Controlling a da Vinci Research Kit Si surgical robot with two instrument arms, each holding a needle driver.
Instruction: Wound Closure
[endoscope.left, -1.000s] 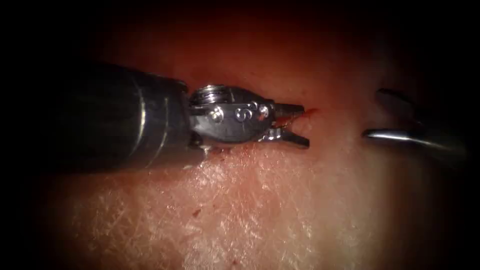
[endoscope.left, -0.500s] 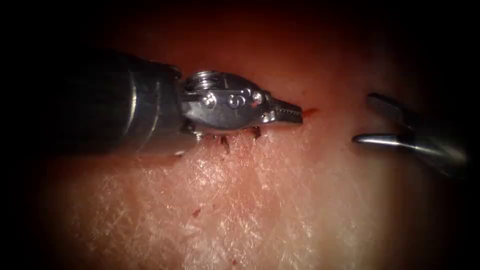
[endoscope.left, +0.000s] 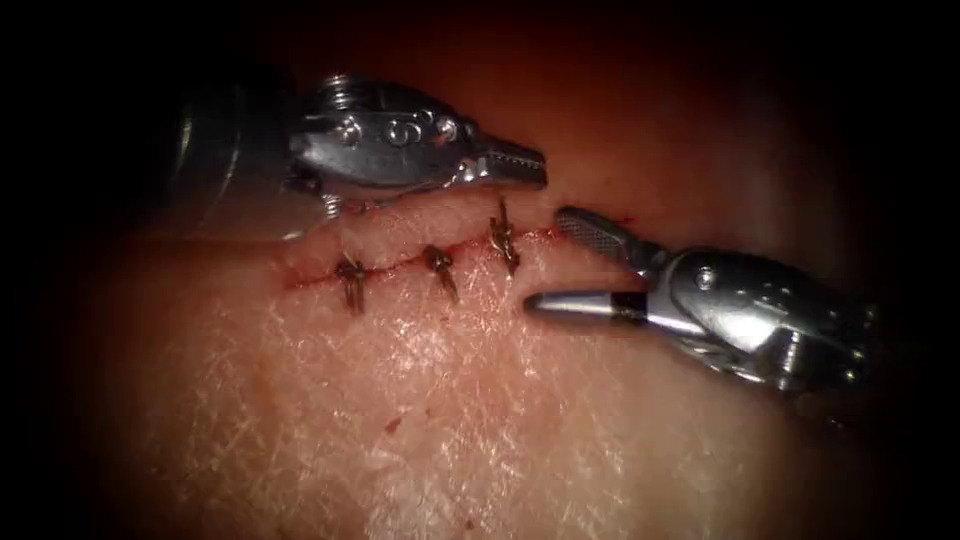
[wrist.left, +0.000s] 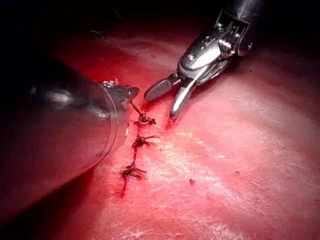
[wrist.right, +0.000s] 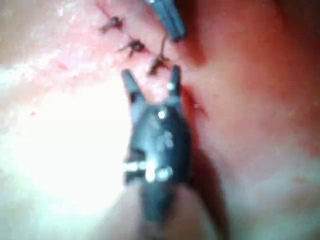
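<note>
Pale, cross-hatched tissue (endoscope.left: 480, 420) lies under me in the endoscope view, its cut (endoscope.left: 420, 262) running across, crossed by three knotted stitches (endoscope.left: 438, 268). My left tool (endoscope.left: 520, 165) hovers above the rightmost stitch, jaws closed beside a thread (endoscope.left: 500, 212) that rises from it. My right tool (endoscope.left: 570, 265) sits at the cut's right end, jaws spread wide and holding nothing. From my left wrist, my left tool (wrist.left: 131, 93) sits near the thread (wrist.left: 136, 110), and the right tool (wrist.left: 167, 100) gapes just beside the red fluid (wrist.left: 150, 107). From my right wrist, my right tool (wrist.right: 150, 80) stands open just short of the stitches (wrist.right: 132, 47). I cannot see the needle.
</note>
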